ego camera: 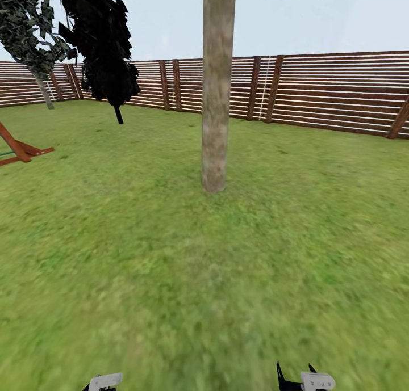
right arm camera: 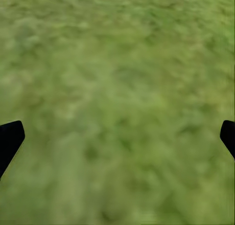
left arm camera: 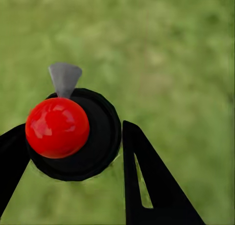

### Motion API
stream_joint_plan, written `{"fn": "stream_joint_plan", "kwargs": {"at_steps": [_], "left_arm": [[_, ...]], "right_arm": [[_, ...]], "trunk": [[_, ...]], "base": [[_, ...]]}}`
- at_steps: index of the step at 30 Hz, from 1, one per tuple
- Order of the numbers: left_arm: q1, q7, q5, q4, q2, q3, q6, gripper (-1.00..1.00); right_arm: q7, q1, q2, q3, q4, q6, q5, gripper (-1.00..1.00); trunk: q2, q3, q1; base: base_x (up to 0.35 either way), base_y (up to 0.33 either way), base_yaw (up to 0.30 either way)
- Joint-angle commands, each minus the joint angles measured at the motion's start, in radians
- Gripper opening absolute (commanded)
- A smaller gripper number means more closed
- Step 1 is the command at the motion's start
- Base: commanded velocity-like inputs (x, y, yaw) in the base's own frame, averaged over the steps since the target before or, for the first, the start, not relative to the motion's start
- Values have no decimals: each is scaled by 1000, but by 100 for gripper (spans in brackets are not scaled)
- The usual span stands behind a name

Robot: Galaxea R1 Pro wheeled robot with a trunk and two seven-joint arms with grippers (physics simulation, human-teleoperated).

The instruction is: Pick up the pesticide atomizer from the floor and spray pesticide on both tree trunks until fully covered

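Green lawn point(ego camera: 170, 255) runs back to a brown slatted fence point(ego camera: 329, 90) under a pale sky. A thick, blotchy grey-beige tree trunk point(ego camera: 217, 84) stands upright in the middle of the head view; its crown is cut off by the picture's top edge. Far to the left a second tree point(ego camera: 28, 28) leans on a thin pale trunk, its dark leaves partly cropped. Beside it hangs a black, jagged mass of foliage point(ego camera: 102, 45) whose form is hard to read. A red-brown wooden frame point(ego camera: 20, 147) juts in at the left edge, mostly out of sight.

At the bottom edge of the head view only slivers of the two arms show.

In the left wrist view the left gripper point(left arm camera: 73, 151) is closed around the spray bottle point(left arm camera: 93, 137), seen end-on: a black round body, a red ball and a grey nozzle tip. Its label is hidden. Blurred grass lies behind.

The right gripper point(right arm camera: 117, 137) has its jaws wide apart, with just the two black fingertips point(right arm camera: 10, 139) showing over blurred grass, nothing between them.
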Motion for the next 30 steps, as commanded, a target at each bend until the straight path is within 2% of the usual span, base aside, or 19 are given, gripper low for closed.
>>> {"fn": "stream_joint_plan", "kwargs": {"at_steps": [1,9,30], "left_arm": [[0,0,0,0,0,0,0,-100],[0,0,0,0,0,0,0,-100],[0,-1,3,-2,7,0,0,-100]], "right_arm": [[0,0,0,0,0,0,0,100],[0,0,2,1,0,0,0,100],[0,0,3,0,0,-1,1,100]], "trunk": [[0,0,0],[0,0,0],[0,0,0]], "base": [[340,0,0],[339,0,-138],[339,0,-2]]}}
